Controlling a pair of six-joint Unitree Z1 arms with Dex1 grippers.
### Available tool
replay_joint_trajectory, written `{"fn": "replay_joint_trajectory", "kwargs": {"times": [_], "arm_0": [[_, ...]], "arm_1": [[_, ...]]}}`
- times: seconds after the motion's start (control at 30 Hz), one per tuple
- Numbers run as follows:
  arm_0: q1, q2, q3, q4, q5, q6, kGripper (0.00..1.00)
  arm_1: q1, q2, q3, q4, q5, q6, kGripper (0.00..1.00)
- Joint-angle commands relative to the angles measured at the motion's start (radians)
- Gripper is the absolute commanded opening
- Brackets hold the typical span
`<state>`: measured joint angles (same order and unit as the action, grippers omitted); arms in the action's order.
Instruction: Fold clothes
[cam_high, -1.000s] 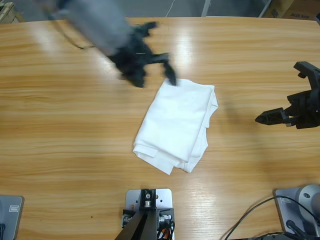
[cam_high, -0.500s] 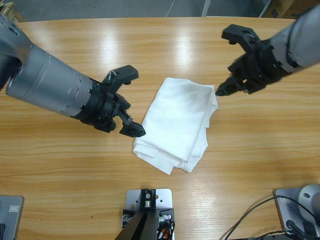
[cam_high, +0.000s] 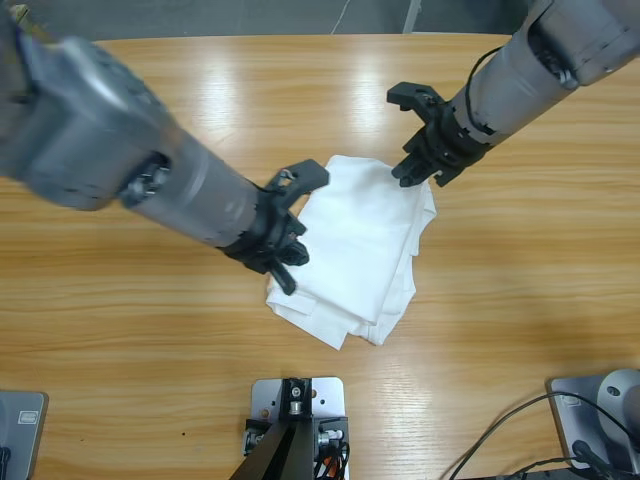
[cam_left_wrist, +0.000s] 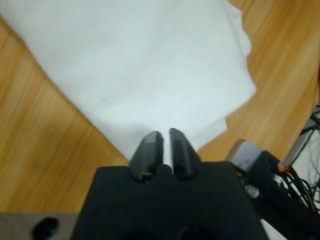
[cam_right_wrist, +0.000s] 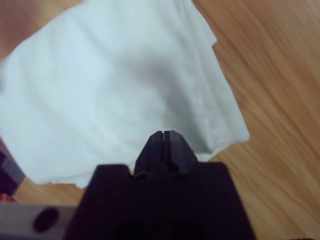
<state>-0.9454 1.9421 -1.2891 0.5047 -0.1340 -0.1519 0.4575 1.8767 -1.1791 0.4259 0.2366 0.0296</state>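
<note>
Now, with the folded shirt (cam_high: 358, 250) at mid-frame on the counter (cam_high: 120, 300), keep your left fingers (cam_left_wrist: 152, 145) and right fingers (cam_right_wrist: 170, 142), both nearly closed on nothing, low along its opposite edges.

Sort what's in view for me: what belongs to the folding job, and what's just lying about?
Job:
- white T-shirt, folded into a bundle mid-table
- left gripper at its left edge
- right gripper at its upper right corner

Lying about:
- black cables at the table's lower right
- wooden table itself, otherwise bare
</note>
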Motion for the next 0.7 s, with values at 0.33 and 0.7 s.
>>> {"fn": "replay_joint_trajectory", "kwargs": {"times": [0.33, 0.7], "arm_0": [[-0.028, 0.183, -0.004, -0.057, 0.007, -0.049, 0.0], [-0.074, 0.232, -0.002, -0.151, 0.007, -0.09, 0.0]], "arm_1": [[-0.121, 0.125, 0.033, -0.044, -0.086, -0.007, 0.0], [-0.122, 0.061, 0.042, -0.026, -0.106, -0.007, 0.0]]}}
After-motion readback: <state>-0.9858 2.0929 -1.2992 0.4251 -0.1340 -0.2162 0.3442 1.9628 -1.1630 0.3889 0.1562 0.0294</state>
